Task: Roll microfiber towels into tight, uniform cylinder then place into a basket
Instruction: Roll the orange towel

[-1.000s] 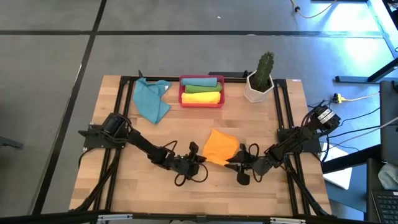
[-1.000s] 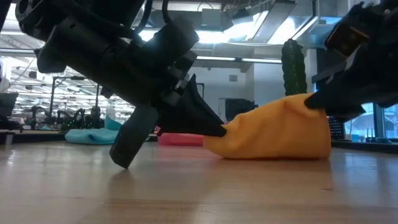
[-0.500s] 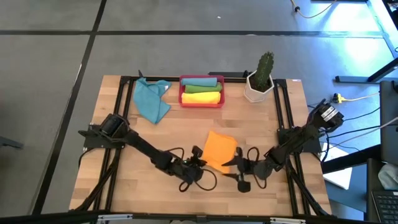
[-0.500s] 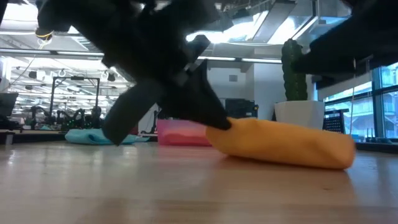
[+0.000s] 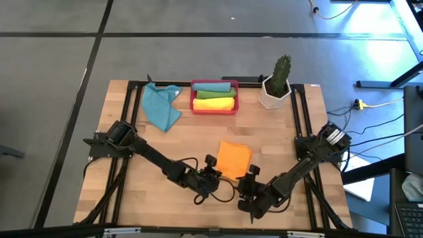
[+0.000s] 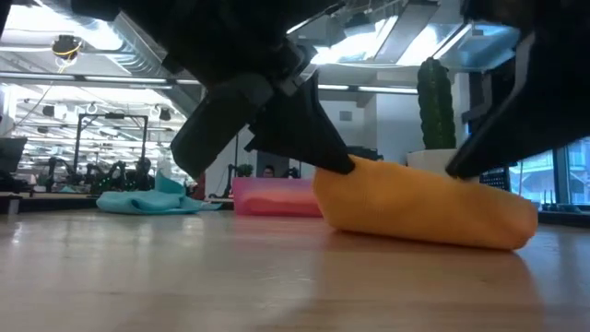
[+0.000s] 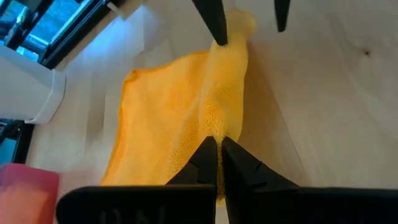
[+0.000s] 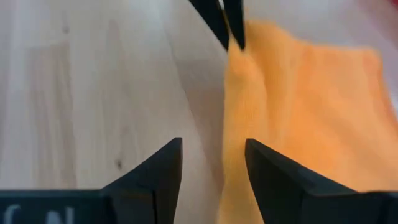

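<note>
The left gripper (image 7: 219, 149) pinched the near edge of the soft orange microfiber towel (image 5: 234, 158), lying mid-table, near of the shallow red plastic basket (image 5: 214, 106). The right gripper (image 8: 211, 163) hovered beside that edge, fingers spread.

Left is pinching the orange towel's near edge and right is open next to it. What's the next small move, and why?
Probably close the right gripper on the near edge of the orange towel. Its fingers stand open around that edge, while the left gripper is shut on the same edge at the other corner. Both corners need holding before the roll toward the basket can start evenly.
</note>
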